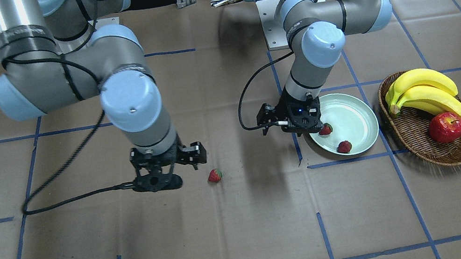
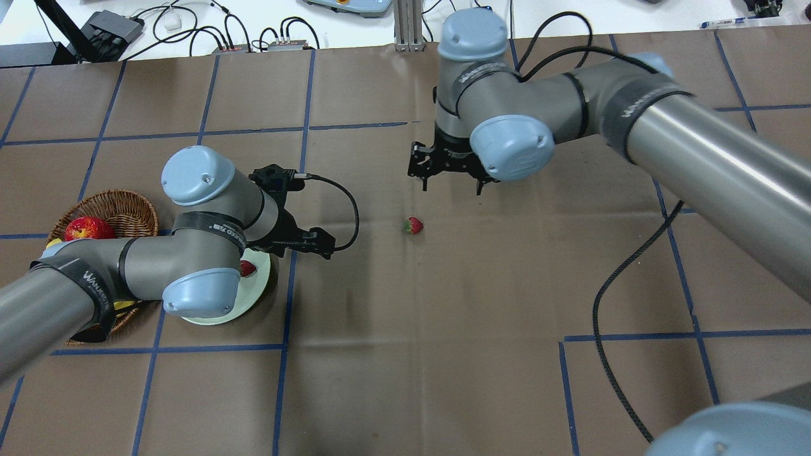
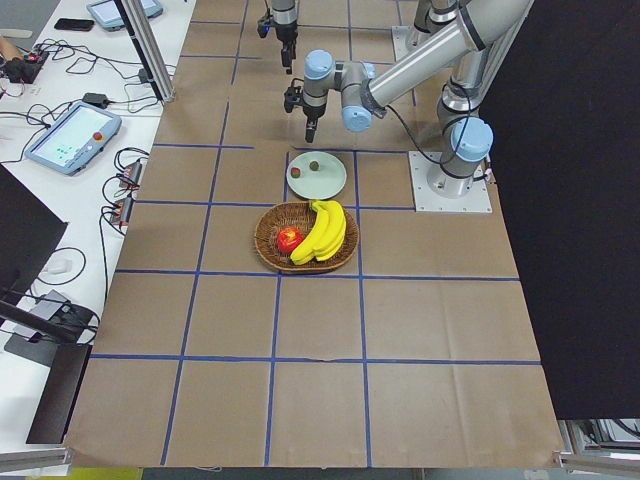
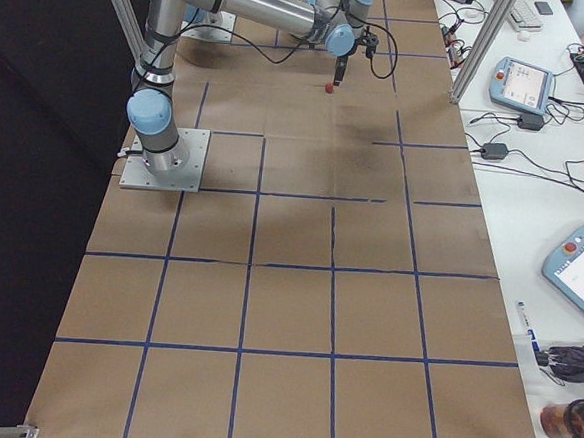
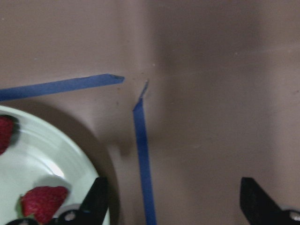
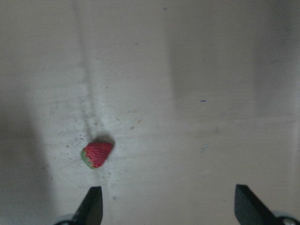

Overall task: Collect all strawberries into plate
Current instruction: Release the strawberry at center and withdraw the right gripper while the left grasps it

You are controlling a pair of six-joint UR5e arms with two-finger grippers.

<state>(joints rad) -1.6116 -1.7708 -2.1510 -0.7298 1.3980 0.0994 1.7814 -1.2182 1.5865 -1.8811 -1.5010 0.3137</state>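
Plate: plate (image 1: 351, 113) is sitting on the table (image 1: 250, 240) at right of centre in the front-facing view, just beside the basket (image 1: 416, 134); it is serving as the collection point.
Berries collected: first strawberry (image 1: 326, 129) is lying inside the plate's left rim; second strawberry (image 1: 344, 147) is lying near its lower edge.
Berry outstanding: third strawberry (image 1: 215, 176) is lying on bare table at centre of that view, well apart from the plate.
Left gripper: left gripper (image 5: 174, 206) is hanging over the plate's left rim with fingers spread and nothing between them. In its wrist view one finger is standing over the rim, above a berry at lower left. This placement is fitting a drop-off position.
Right gripper: right gripper (image 2: 451, 185) is hovering above the table near the third strawberry, fingers spread wide and carrying nothing. The berry is showing left of the finger gap in its wrist view, so it is not lining up.
Progress, judged: two of three are resting in the plate.
Next move, judged: the left gripper is going to the third strawberry while the right gripper is moving away.
Bystanders: bananas (image 1: 428, 92) and apple (image 1: 447, 127) are lying in the basket, outside the task.
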